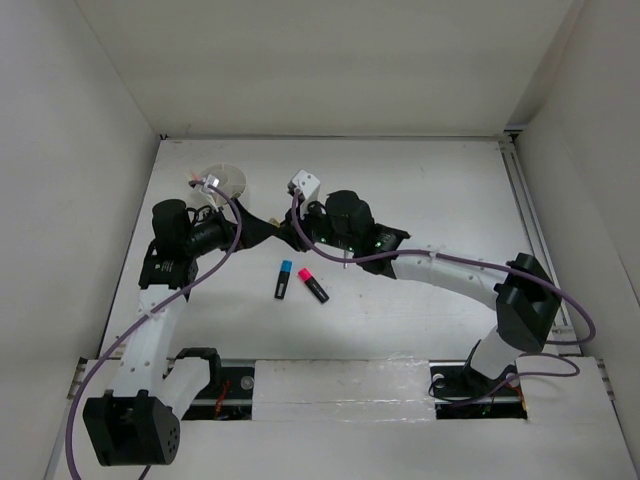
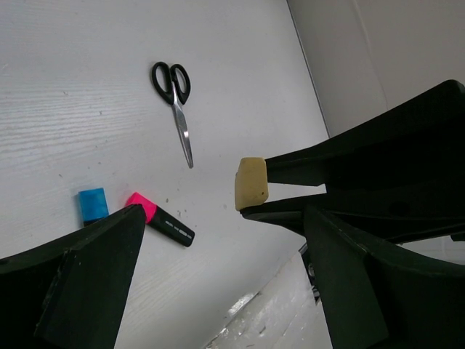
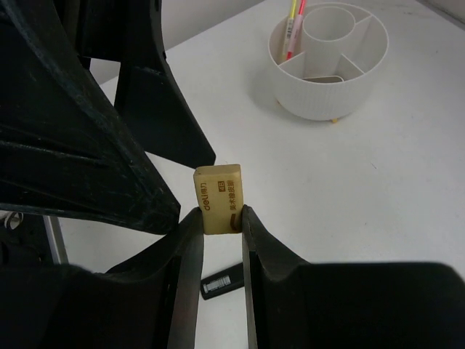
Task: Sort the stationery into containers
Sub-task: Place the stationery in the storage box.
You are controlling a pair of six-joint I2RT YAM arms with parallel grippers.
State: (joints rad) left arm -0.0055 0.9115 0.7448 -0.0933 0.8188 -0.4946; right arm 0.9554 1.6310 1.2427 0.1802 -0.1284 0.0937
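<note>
On the white counter point(image 1: 420, 190) the two arms meet near the middle, and the round white bowl point(image 3: 330, 94) stands just beyond them to the far left, closer to the left arm than to the right arm's base. The left tool point(image 2: 221, 218) is spread wide and carries nothing, while the right tool point(image 3: 219, 217) is clenched on the lower end of the tiny tan block point(image 3: 218, 193), held clear of the counter. The block stands on end with its upper half free, facing the gap between the left tool's fingers and touching neither, so the next move is probably a handover to the arm nearer the bowl.
</note>
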